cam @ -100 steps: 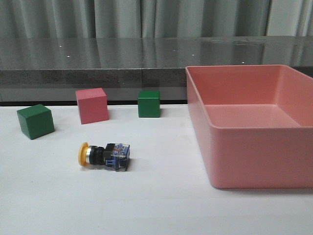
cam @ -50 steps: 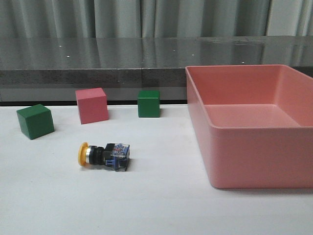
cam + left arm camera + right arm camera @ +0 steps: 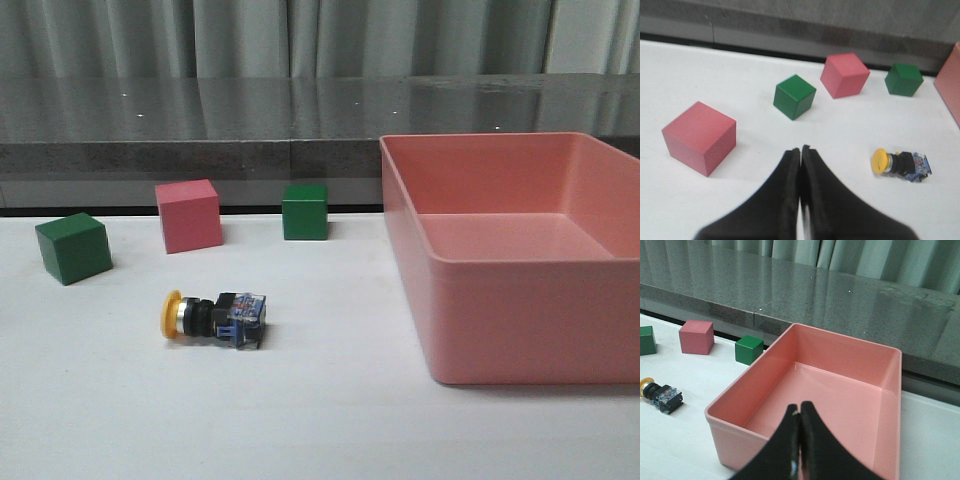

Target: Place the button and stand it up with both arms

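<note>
Button: I see the button [image 3: 214, 318] lying on its side on the white table [image 3: 330, 420], lower left of the front view, yellow cap pointing toward the left edge of the frame, clear contact block toward the right.
Progress: by my reading nothing is done yet; it is neither picked up nor stood on end, so the whole grasp, placement and righting remain.
Left gripper: the left gripper [image 3: 800, 151] has its fingers pressed together with nothing between them, low and central in the left wrist view, with the button well apart at the right of that frame.
Right gripper: the right gripper [image 3: 799, 412] is likewise closed tight and empty, hanging over the near wall of the pink bin [image 3: 730, 405].
Neighbours: a pink cube [image 3: 188, 215] and two green cubes [image 3: 304, 211] sit behind the button in the front view; none touches it.
Hidden: neither arm shows in the front view, so I can't judge their height over the table.
Cut off: a second pink cube [image 3: 699, 137] appears only in the left wrist view; the bin runs off the right edge in front.
Unclear: the button's underside and terminals are too small to make out.
</note>
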